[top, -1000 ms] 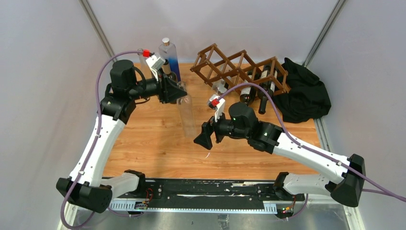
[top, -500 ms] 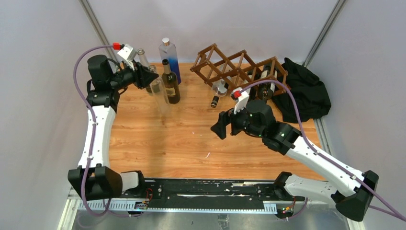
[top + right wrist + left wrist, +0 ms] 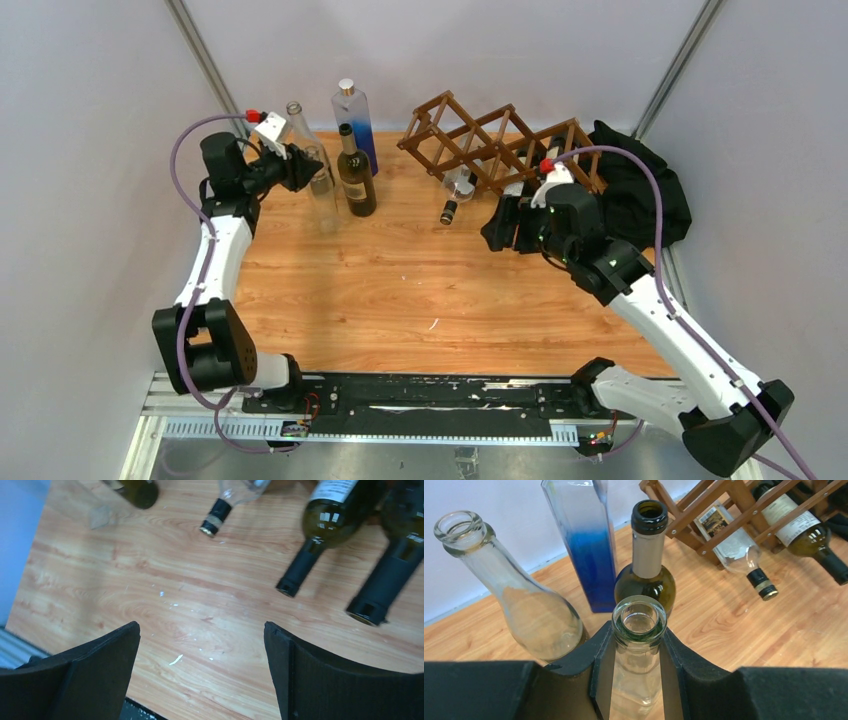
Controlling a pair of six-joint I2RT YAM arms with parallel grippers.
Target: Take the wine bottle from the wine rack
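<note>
The brown lattice wine rack lies at the back of the table. A clear wine bottle with a black cap and two dark bottles stick out of its openings. My right gripper hovers open over bare wood just in front of those necks, touching nothing. At the back left my left gripper is shut on the neck of an upright clear glass bottle.
Beside the held bottle stand another clear bottle, a tall square blue-tinted bottle and a dark green bottle. A black cloth heap lies right of the rack.
My left arm swung the clear bottle from mid-table to the back left, upright among the other bottles. My right arm moved right and back toward the rack, its jaws spreading a little.
</note>
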